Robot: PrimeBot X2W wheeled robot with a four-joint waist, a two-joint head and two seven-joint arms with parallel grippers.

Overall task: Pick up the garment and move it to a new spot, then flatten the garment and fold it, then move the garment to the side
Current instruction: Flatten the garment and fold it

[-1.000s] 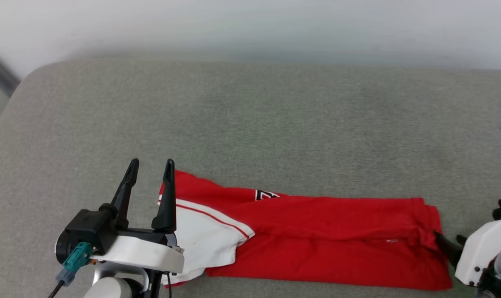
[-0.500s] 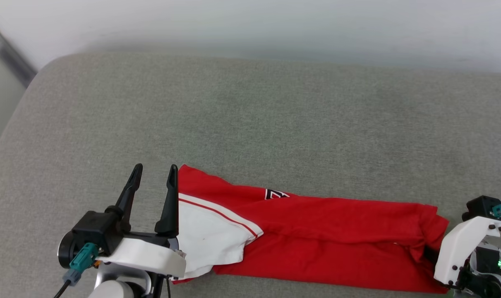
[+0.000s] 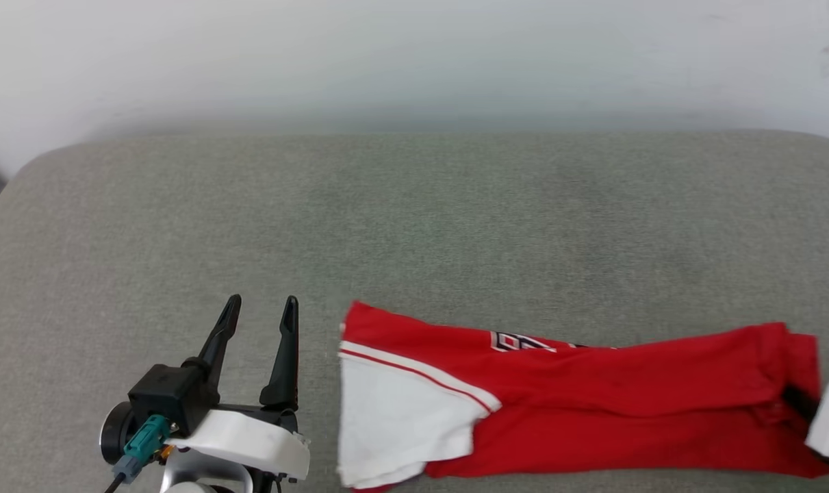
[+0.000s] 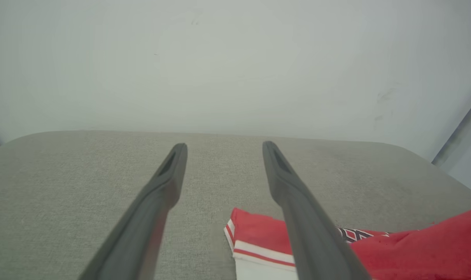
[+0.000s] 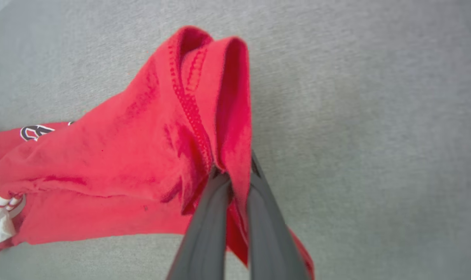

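Two pincers logged. Left pincer (image 3: 262, 299) sat at lower left over the grey worktop (image 3: 414, 219), fingers spread apart with nothing between them, just beside the garment (image 3: 592, 397) but not touching it. Garment lay as a long folded strip along the worktop's near edge, from centre to far right. Its left end showed the white panel with a red stripe, and black white-outlined print peeked from the upper fold (too little to read). Right pincer (image 5: 235, 177) was clamped together on the bunched red hem at the garment's right end.
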